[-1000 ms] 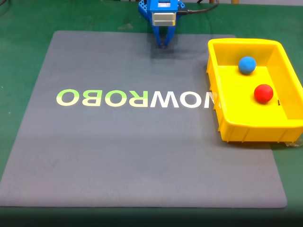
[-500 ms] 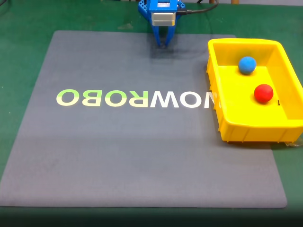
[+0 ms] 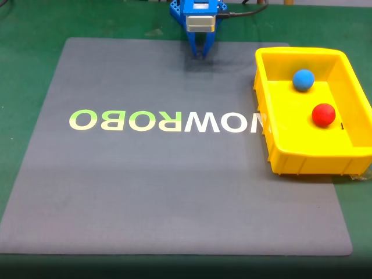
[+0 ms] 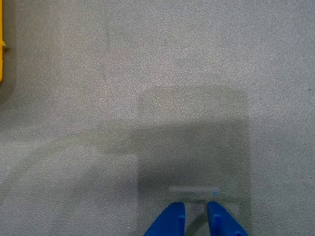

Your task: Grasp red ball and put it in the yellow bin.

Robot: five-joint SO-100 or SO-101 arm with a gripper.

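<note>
The red ball (image 3: 323,114) lies inside the yellow bin (image 3: 273,145) at the right of the fixed view, toward the bin's right wall. My blue gripper (image 3: 199,55) hangs at the top centre of the grey mat, well left of the bin, shut with nothing between its fingers. In the wrist view the two blue fingertips (image 4: 179,215) come up from the bottom edge, almost touching, over bare mat. A sliver of the yellow bin (image 4: 1,54) shows at that view's left edge.
A blue ball (image 3: 303,79) rests in the bin behind the red one. The grey mat (image 3: 116,192) carries the reversed lettering ROBO (image 3: 125,120) and lies on a green table (image 3: 29,52). A black cable (image 3: 250,10) runs from the gripper's wrist end.
</note>
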